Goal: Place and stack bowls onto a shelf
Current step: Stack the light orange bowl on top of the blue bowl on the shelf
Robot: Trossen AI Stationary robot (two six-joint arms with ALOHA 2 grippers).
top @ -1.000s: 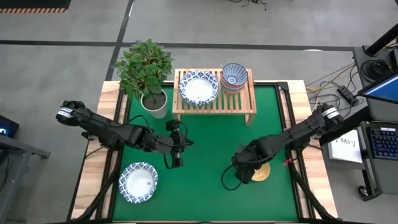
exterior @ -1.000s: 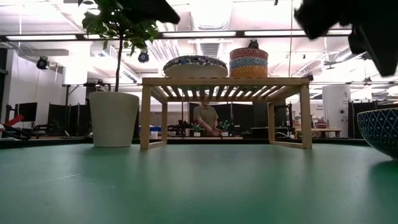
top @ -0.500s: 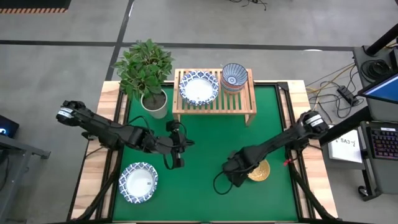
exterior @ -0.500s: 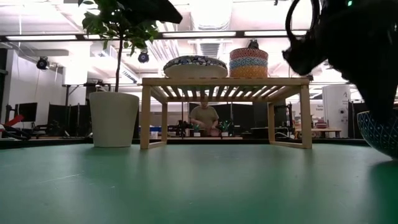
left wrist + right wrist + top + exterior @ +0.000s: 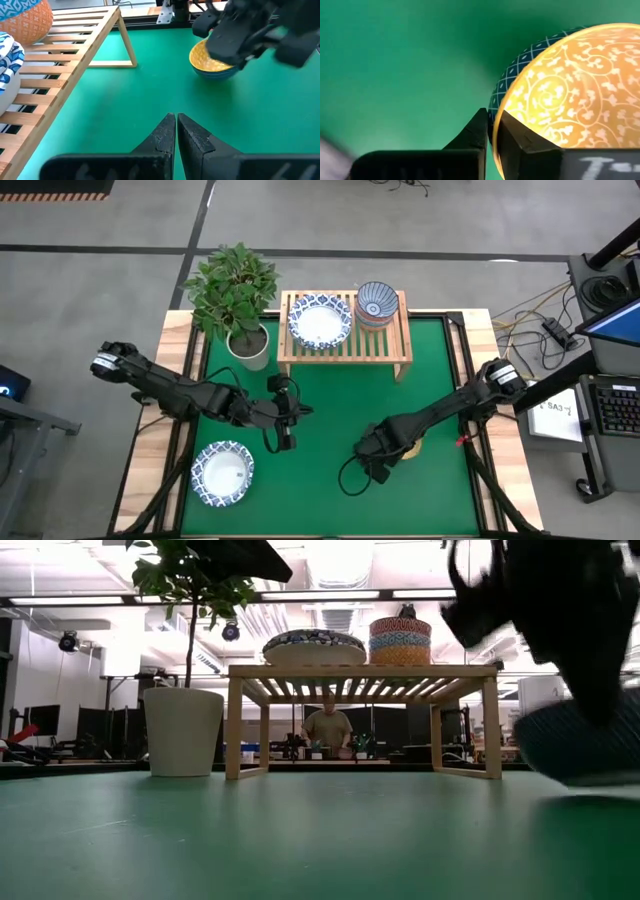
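Observation:
The golden yellow bowl [image 5: 570, 95], blue-grid on the outside, sits at the table's right, near the middle of its depth, mostly hidden under my right arm in the high view [image 5: 413, 448]. My right gripper [image 5: 491, 122] is shut on it. On the shelf [image 5: 345, 352] rest a wide white bowl [image 5: 320, 323] and a stack of small bowls [image 5: 377, 303]. Another wide white bowl [image 5: 222, 472] lies at the near left. My left gripper [image 5: 176, 117] hangs shut and empty over the table's middle. My right gripper pinches the yellow bowl's rim [image 5: 495, 107] on the side toward the table's left, one finger inside the bowl and one outside. The fingers come from above. Whether the bowl [image 5: 580, 745] is clear of the table I cannot tell.
A white plant pot [image 5: 248, 345] with a leafy plant stands left of the shelf. Open green mat lies between the arms and in front of the shelf. A person [image 5: 325, 728] sits in the room beyond the table.
My right gripper has gone down and toward the table's left onto the yellow bowl and has shut on its rim. In the low view the bowl has shifted a little toward the table's left and shows blurred.

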